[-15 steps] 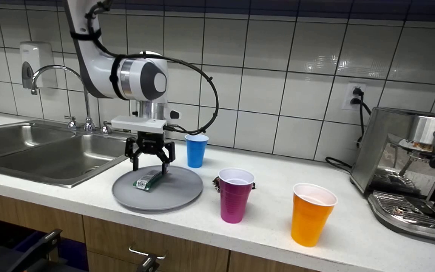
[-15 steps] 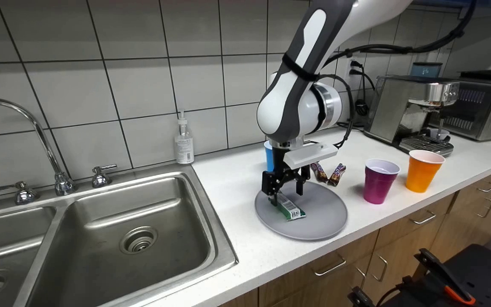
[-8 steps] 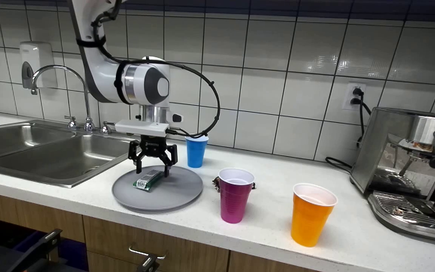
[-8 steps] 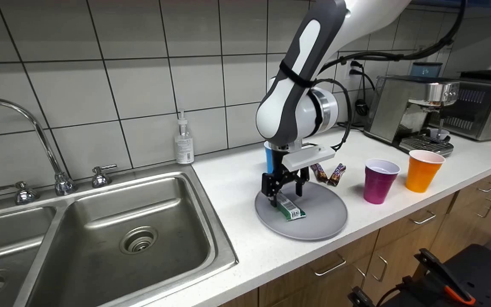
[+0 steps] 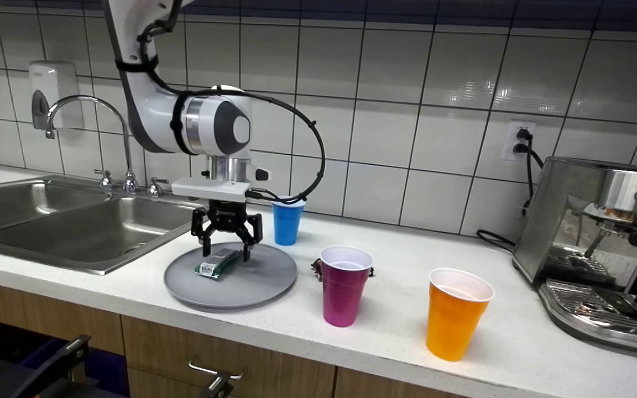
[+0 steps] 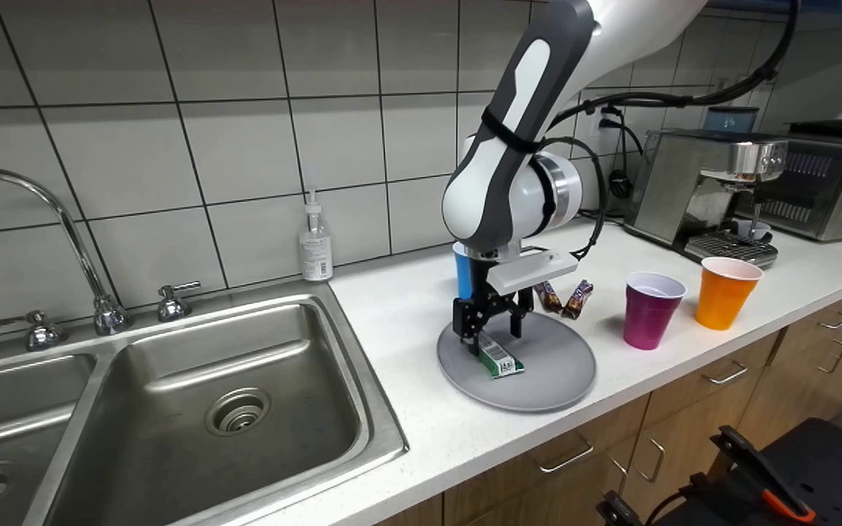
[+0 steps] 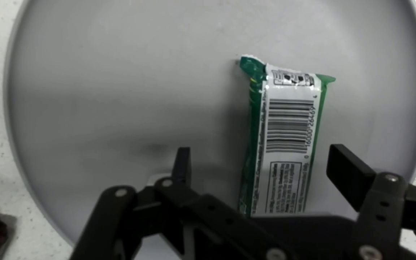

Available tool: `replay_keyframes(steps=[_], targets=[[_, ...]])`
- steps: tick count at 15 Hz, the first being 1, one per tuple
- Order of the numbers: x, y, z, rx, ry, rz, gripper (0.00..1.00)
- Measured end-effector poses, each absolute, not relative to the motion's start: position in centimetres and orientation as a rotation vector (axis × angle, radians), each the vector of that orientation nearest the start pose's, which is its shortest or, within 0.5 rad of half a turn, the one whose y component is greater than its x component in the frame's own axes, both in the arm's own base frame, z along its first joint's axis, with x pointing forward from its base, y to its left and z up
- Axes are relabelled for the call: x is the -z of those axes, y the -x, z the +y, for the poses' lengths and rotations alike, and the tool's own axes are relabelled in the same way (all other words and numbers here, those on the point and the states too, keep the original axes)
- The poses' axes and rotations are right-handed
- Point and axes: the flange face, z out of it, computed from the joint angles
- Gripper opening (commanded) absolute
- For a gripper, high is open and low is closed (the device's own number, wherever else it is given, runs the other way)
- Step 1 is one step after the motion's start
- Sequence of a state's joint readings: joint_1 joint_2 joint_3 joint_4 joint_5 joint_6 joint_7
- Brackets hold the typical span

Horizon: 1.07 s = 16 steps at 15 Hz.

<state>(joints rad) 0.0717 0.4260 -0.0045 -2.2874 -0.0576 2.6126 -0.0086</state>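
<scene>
A green-and-white wrapped bar lies on a round grey plate, its barcode side up. My gripper is open over it, one finger on either side, with visible room between each finger and the wrapper. The wrist view hides the bar's lower end behind the gripper body. In an exterior view the gripper points straight down, fingertips just above the plate, with the bar between and in front of them. The bar also shows below the gripper from another angle.
A purple cup and an orange cup stand right of the plate, a blue cup behind it. Two small wrapped sweets lie near the plate. A sink is at left; a coffee machine stands farther along.
The gripper has shifted slightly to the right and lower in an exterior view. The bar, plate and cups have not moved.
</scene>
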Motion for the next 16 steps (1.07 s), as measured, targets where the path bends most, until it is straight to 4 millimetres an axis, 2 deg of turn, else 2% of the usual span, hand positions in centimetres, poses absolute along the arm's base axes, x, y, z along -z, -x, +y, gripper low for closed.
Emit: replay_keyframes(steps=[6,7,16], targets=[[-15.63,-51.60,3.13,-0.159,3.167,-0.191,0.18],[-15.63,-51.61,3.10,-0.159,3.167,-0.190,0.15],[-16.24,-52.24,3.06,-0.134,3.169,-0.188,0.15]])
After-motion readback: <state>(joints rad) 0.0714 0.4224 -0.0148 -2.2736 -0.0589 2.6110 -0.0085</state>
